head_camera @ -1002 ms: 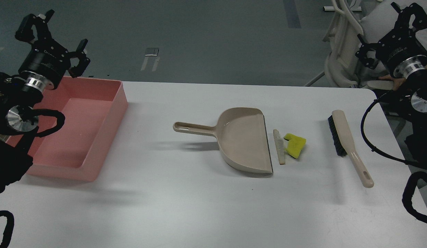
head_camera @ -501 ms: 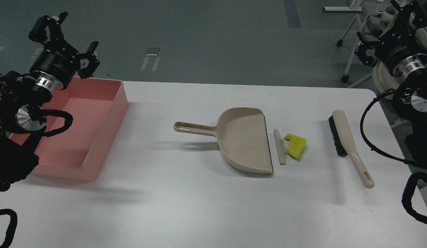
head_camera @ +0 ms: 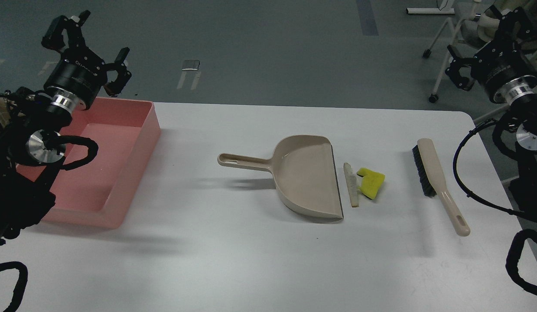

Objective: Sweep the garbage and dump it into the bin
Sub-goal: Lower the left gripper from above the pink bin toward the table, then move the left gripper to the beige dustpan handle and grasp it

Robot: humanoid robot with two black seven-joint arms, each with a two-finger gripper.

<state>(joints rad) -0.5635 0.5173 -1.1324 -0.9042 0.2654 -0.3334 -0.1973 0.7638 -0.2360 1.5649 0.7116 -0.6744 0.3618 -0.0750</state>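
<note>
Gaping left gripper (head_camera: 91, 40): jaws wide apart, empty, above the bin's (head_camera: 121, 173) far edge.
Right gripper (head_camera: 487, 43): jaws apart, empty, beyond the table (head_camera: 251, 260).
Garbage (head_camera: 363, 184): touching scraps between dustpan (head_camera: 307, 177) and brush (head_camera: 433, 173).

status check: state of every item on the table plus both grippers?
pink bin: upright, nothing seen inside, left end of table.
dustpan: flat on table, no scraps in it, mouth facing the scraps.
yellow sponge chunk: on table, right of the dustpan lip, not swept.
white slice: on table between dustpan lip and sponge chunk.
brush: lying on table, unheld.
left gripper: open, raised, holding nothing.
right gripper: open, raised, holding nothing.
</note>
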